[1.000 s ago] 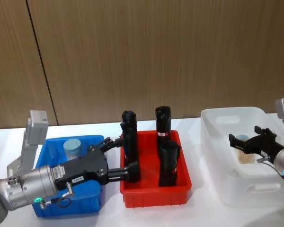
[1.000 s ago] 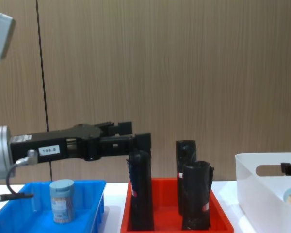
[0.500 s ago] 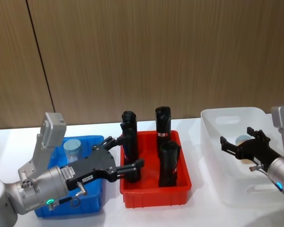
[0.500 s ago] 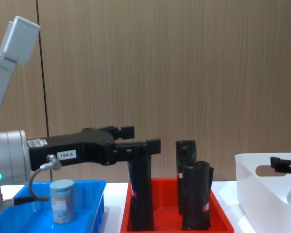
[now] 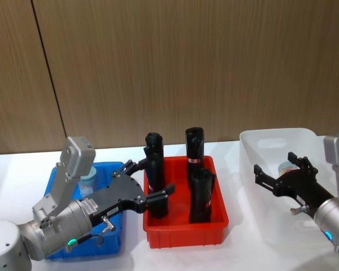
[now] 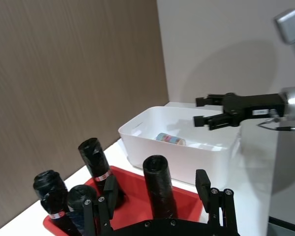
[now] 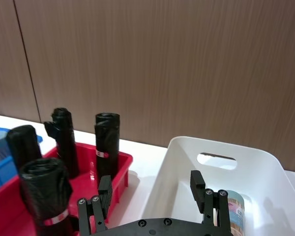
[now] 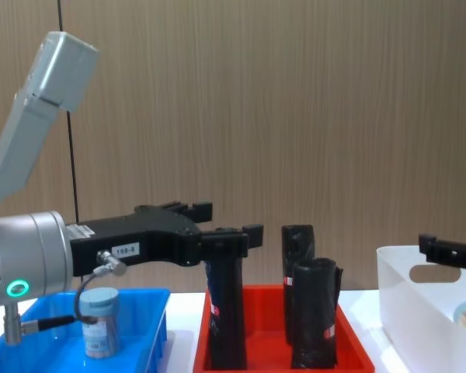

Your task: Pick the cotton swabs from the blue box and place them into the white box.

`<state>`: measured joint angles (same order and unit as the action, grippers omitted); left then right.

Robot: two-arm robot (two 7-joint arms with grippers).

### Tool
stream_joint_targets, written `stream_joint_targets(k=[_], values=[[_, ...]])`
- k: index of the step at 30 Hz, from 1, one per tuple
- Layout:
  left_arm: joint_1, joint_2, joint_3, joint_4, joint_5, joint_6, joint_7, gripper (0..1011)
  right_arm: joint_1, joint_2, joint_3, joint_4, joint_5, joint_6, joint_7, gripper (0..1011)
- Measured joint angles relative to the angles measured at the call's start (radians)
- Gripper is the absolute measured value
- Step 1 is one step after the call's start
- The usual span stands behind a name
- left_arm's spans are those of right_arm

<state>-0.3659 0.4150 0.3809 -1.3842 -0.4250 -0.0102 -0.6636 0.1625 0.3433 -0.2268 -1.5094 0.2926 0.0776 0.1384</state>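
As far as the boxes show, you are partway through. One small clear plastic cotton swab jar with a blue-grey lid (image 6: 170, 139) lies on its side on the floor of the white plastic box with rounded corners and an oval handle cutout (image 7: 255, 172), so that one counts as delivered. A second jar of the same kind (image 8: 101, 332) stands upright in the bright blue shallow plastic box (image 5: 108, 165), toward its back wall, and has yet to be moved. Part of that box is hidden behind the left arm, so you cannot rule out more jars there.

The left gripper (image 8: 227, 220) hangs above the seam between the blue box and the red rectangular plastic tray (image 5: 186, 231). It is higher than the jar, its jaws spread wide with nothing between them, and its tips are beside the nearest of the tall black rolls (image 5: 202, 195). The right gripper (image 6: 199, 111) hovers over the white box, above the delivered jar, equally wide open and empty.

On writing: a white sticker (image 8: 126, 250) on the left gripper's body carries digits ending in "-8", and the leading figures are not safely readable. The jars' pink and blue labels and the red-and-white bands on the rolls are too small to read.
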Motion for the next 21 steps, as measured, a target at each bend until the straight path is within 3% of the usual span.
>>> stream_joint_targets(k=[21], values=[[0.055, -0.014, 0.032, -0.104, 0.097, 0.011, 0.280, 1004, -0.166, -0.006, 0.001, -0.242, -0.005, -0.042, -0.068, 1001]])
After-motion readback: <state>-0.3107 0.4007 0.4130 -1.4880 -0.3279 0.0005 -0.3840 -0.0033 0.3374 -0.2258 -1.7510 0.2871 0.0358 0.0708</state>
